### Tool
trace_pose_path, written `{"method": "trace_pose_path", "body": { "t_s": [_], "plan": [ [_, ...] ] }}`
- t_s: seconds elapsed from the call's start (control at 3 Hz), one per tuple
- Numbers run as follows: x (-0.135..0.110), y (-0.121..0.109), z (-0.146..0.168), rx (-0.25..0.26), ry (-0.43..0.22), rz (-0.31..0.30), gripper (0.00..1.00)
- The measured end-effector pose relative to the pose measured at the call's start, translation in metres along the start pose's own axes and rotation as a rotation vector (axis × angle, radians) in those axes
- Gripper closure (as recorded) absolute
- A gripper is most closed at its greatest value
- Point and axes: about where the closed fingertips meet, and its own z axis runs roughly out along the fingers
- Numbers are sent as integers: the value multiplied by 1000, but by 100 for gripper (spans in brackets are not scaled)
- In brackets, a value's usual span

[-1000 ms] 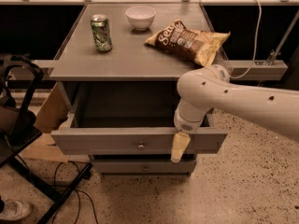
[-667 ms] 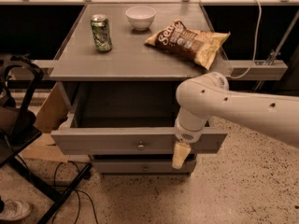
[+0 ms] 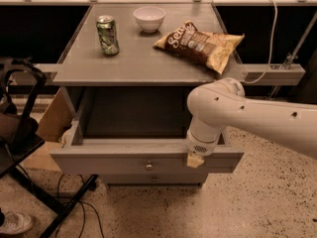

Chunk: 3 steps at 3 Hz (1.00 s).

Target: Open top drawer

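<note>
The top drawer [image 3: 99, 162] is pulled well out of the grey cabinet, showing its plain grey inside [image 3: 133, 114]. Its small round metal knob [image 3: 148, 166] sits at the centre of the front. My gripper [image 3: 194, 160] hangs from the white arm [image 3: 218, 108] over the right part of the drawer's front edge, right of the knob. Only its beige tip shows below the wrist. A lower drawer's knob [image 3: 154, 178] shows just beneath.
On the cabinet top [image 3: 138, 63] stand a green can [image 3: 107, 34], a white bowl [image 3: 149, 19] and a chip bag [image 3: 200, 44]. A black chair [image 3: 20, 128] and cables [image 3: 69, 202] are at the left. A cardboard box [image 3: 52, 118] stands by the cabinet.
The arm has shifted slightly right and lower over the drawer front, and less of the gripper shows. The drawer stays pulled out.
</note>
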Motion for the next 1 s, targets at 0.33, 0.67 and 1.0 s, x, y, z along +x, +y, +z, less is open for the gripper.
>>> {"method": "trace_pose_path", "body": {
  "t_s": [0.33, 0.67, 1.0],
  "plan": [
    [3, 4, -3, -3, 4, 4, 96],
    [15, 26, -6, -18, 21, 22, 100],
    [23, 43, -6, -27, 26, 38, 100]
  ]
}}
